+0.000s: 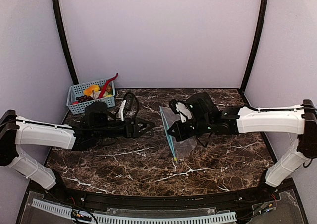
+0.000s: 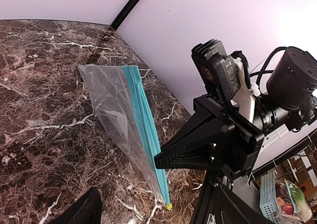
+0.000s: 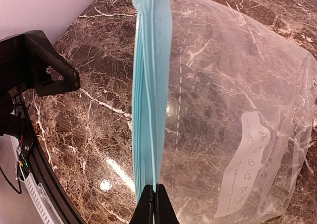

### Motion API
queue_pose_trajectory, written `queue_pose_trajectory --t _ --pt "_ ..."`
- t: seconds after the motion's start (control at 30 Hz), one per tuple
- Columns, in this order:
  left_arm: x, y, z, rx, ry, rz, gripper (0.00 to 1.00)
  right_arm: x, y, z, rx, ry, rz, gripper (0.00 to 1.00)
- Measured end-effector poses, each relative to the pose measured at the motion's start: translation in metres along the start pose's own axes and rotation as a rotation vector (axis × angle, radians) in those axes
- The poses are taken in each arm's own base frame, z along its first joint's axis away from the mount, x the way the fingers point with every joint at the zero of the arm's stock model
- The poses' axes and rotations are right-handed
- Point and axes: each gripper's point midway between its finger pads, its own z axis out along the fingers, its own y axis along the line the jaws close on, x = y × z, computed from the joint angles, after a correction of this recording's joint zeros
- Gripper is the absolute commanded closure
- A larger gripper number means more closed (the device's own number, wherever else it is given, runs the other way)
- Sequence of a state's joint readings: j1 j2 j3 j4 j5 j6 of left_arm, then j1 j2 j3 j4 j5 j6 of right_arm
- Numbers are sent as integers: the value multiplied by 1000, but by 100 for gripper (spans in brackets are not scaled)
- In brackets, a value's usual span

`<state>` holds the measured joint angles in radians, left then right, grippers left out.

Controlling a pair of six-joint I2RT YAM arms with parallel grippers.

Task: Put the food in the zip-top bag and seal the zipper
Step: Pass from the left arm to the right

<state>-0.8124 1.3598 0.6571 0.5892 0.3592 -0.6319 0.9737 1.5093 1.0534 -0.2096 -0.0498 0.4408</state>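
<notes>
The clear zip-top bag (image 1: 184, 143) is held up on edge at mid-table, its teal zipper (image 1: 173, 148) facing the left arm. My right gripper (image 1: 170, 131) is shut on the zipper strip (image 3: 151, 85); its closed fingertips (image 3: 154, 199) pinch the strip's edge, and the bag (image 3: 233, 110) looks empty. My left gripper (image 1: 147, 127) stands open just left of the bag, apart from it. From the left wrist, the zipper (image 2: 143, 130) crosses between my spread left gripper (image 2: 151, 189), with the right gripper (image 2: 159, 160) clamped on it. The food (image 1: 94, 91) lies in the basket.
A blue mesh basket (image 1: 73, 93) sits at the table's back left corner, behind the left arm. Black frame poles rise at both back corners against lilac walls. A black rail borders the near edge of the dark marble table (image 1: 124, 159).
</notes>
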Motion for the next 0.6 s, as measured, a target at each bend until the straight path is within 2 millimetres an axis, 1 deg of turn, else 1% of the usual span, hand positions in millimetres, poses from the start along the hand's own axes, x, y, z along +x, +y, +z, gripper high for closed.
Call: queue_pose_trajectory --t 0.23,0.47,0.6 --pt "11 10 18 -12 19 -43 22 0 8 4 -29 -6 3 100" --pt "7 19 31 -45 6 -63 23 -1 13 6 -42 -11 -3 100" --pt "7 19 38 -49 8 -63 24 -1 14 6 -45 -12 -5 100"
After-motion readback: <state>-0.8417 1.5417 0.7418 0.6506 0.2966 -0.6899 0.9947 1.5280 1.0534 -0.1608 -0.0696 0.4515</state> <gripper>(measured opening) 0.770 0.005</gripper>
